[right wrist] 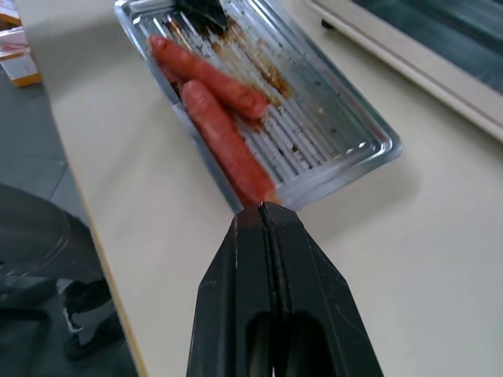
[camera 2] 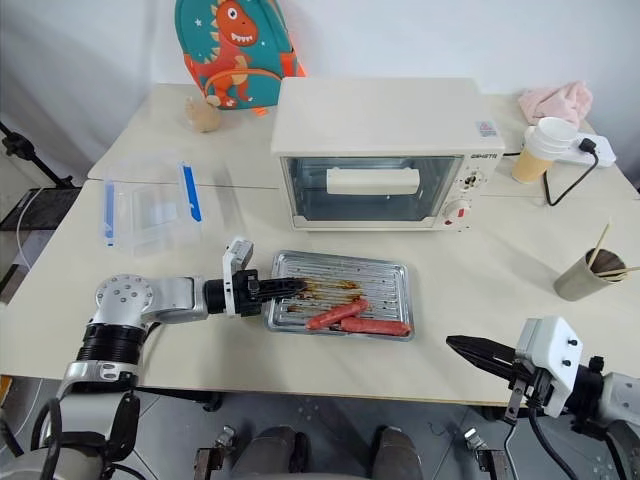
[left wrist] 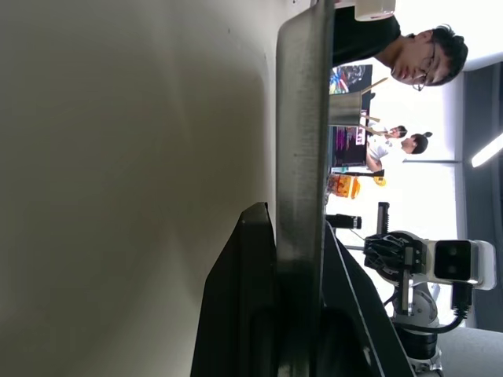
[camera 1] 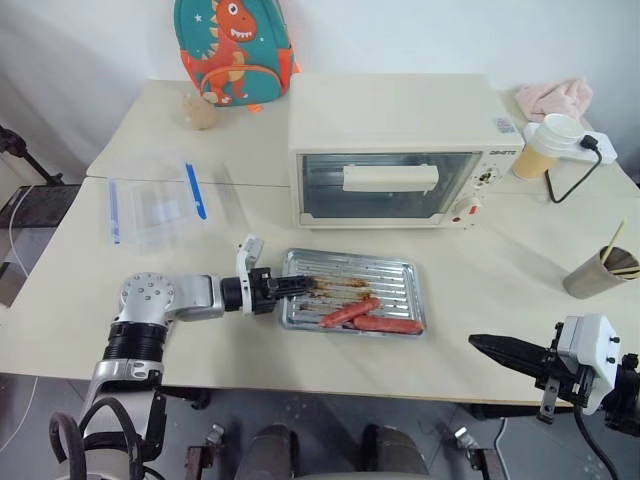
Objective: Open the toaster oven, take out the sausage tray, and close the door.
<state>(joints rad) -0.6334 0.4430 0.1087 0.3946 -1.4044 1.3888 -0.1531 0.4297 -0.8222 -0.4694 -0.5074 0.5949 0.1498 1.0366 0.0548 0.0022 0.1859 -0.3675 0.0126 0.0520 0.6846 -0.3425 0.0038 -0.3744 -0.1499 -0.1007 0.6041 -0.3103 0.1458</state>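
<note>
The sausage tray (camera 1: pixel 398 284), silver and ribbed with two red sausages (camera 1: pixel 372 315), lies on the table in front of the toaster oven (camera 1: pixel 400 140). The oven's glass door (camera 1: pixel 385 188) stands closed, its cream bar handle (camera 1: pixel 390 178) across the front. My left gripper (camera 1: pixel 296 287) is shut on the tray's left rim; the left wrist view shows the rim (left wrist: pixel 302 118) pinched between the fingers (left wrist: pixel 244 314). My right gripper (camera 1: pixel 486 346) is shut and empty at the table's front right edge, pointing at the tray (right wrist: pixel 330 141) from its right.
A clear plastic box with a blue strip (camera 1: pixel 160 210) lies at the left. A dinosaur backpack (camera 1: pixel 232 50) stands at the back. Right of the oven are a paper cup (camera 1: pixel 545 145), a pink cloth (camera 1: pixel 555 97) and a cup with sticks (camera 1: pixel 600 272). People sit beyond the table.
</note>
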